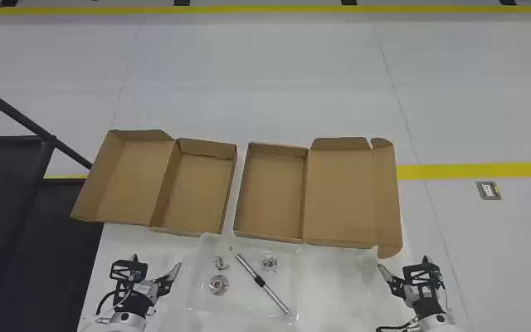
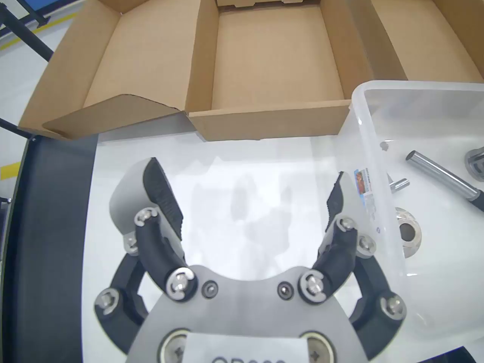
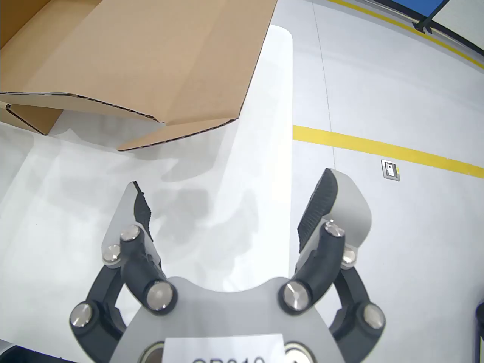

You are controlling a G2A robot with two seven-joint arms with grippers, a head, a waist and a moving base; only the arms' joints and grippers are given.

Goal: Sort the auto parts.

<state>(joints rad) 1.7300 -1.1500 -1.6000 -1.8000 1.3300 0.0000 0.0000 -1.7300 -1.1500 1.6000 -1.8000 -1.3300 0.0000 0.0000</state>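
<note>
A clear plastic bin at the table's front middle holds the metal parts: a long shaft, a round flange, a small bolt and a toothed piece. Left of the bin my left gripper hovers open over bare table. In the left wrist view it is empty, with the bin wall, shaft and flange beside one finger. My right gripper is open and empty near the table's right edge, also visible in its own wrist view.
Two open cardboard boxes stand behind the bin: a left box and a right box, each with its lid folded outward. The right lid overhangs the table ahead of the right gripper. A yellow floor line lies beyond the table edge.
</note>
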